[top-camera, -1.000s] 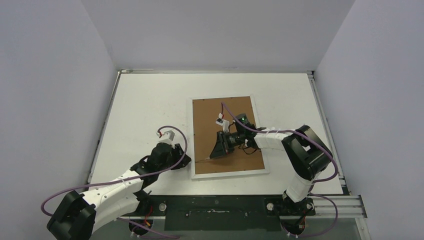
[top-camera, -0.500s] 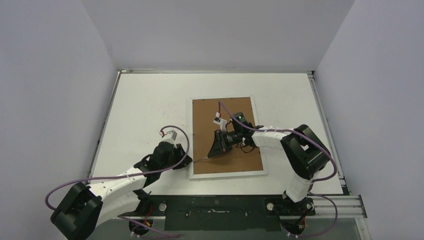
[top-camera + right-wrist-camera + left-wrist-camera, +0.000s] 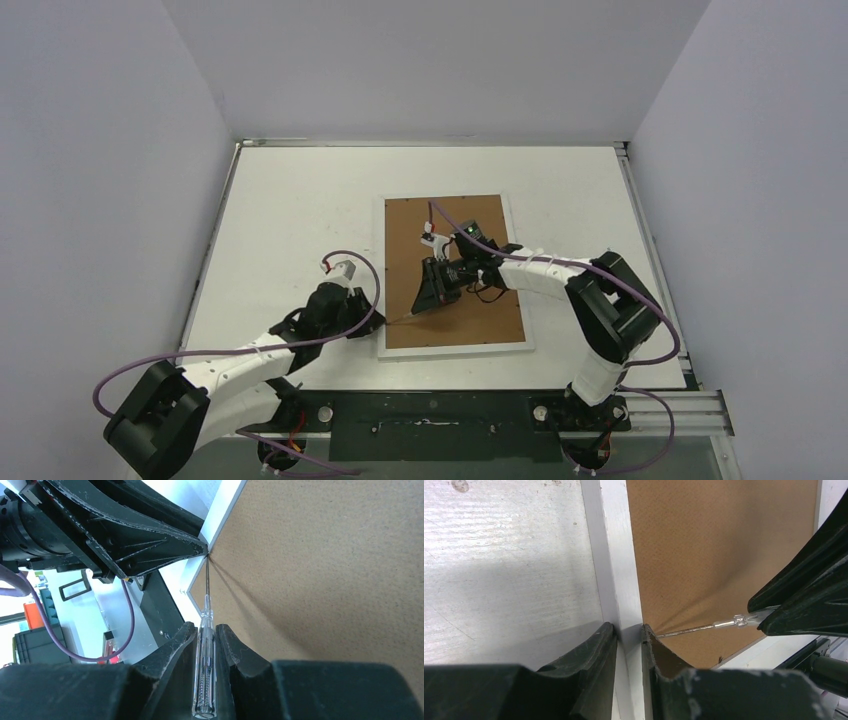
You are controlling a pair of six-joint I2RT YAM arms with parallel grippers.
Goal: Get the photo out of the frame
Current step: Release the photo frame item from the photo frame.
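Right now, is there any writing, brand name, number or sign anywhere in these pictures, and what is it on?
No text can be read anywhere.
The frame: plain brown back, white border, no label.
The screwdriver in the right gripper: clear handle, no legible marking.
The left gripper, closed on the frame's border: plain black.
The boxes in the background of the right wrist view: too blurred to tell.

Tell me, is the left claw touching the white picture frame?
Touching: the left wrist view shows the left claw pinching the narrow border of the white picture frame.
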